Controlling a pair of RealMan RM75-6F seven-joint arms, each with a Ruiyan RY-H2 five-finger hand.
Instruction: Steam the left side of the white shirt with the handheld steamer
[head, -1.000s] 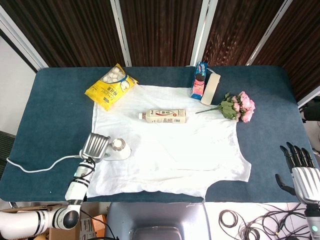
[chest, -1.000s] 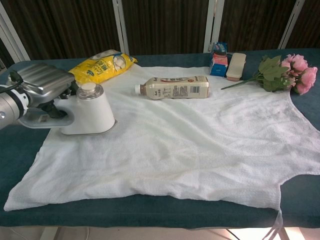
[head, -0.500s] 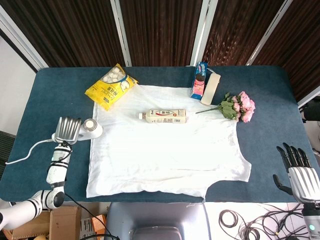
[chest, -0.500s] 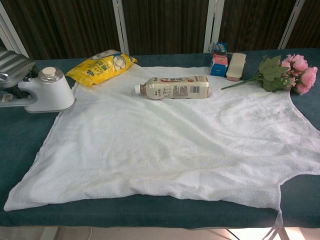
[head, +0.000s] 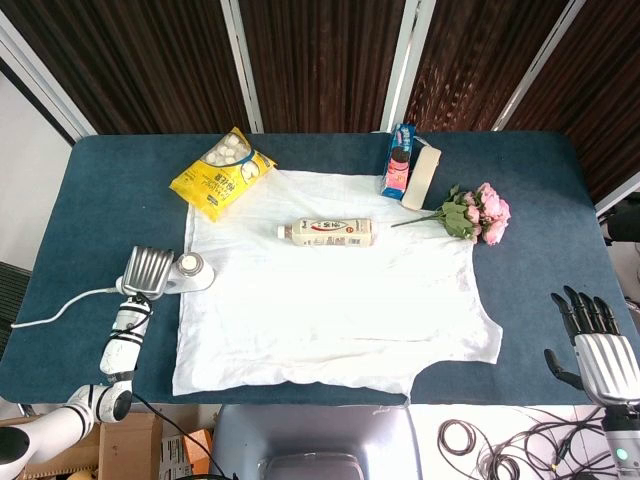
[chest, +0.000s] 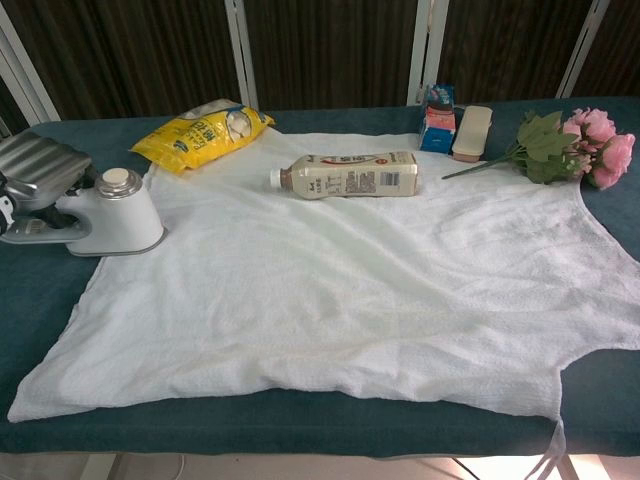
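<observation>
1. The white shirt (head: 330, 290) lies spread flat on the blue tabletop (head: 540, 200). A bottle (head: 325, 232) lies on the top part of it.

2. The handheld steamer (head: 175, 273) sits at the left edge of the shirt. Its white base is just at the cloth's edge. The silver part to its left is the back of the left robot hand.

3. The left robot hand (head: 130, 292) is at the steamer's handle. It seems to hold the handle, but the fingers are too small and too hidden to be sure. In the chest view its silver back and dark fingers show at the left edge, by the steamer (chest: 85, 205).

4. A white cord (head: 60, 305) runs from the steamer off to the left.

5. The right robot hand (head: 595, 335) is far away at the right bottom corner. Its fingers are spread and it holds nothing.

6. I think the job is only at its start or in the middle. The steamer is at the left side, which is the right place. But the shirt has small wrinkles all over, and no steam can be seen.

7. What is left, I guess: slide the steamer up and down over the left part of the shirt.

8. A yellow bag (head: 221, 172), a small box (head: 399, 160) and pink flowers (head: 478, 213) sit near the shirt's top edge.
</observation>
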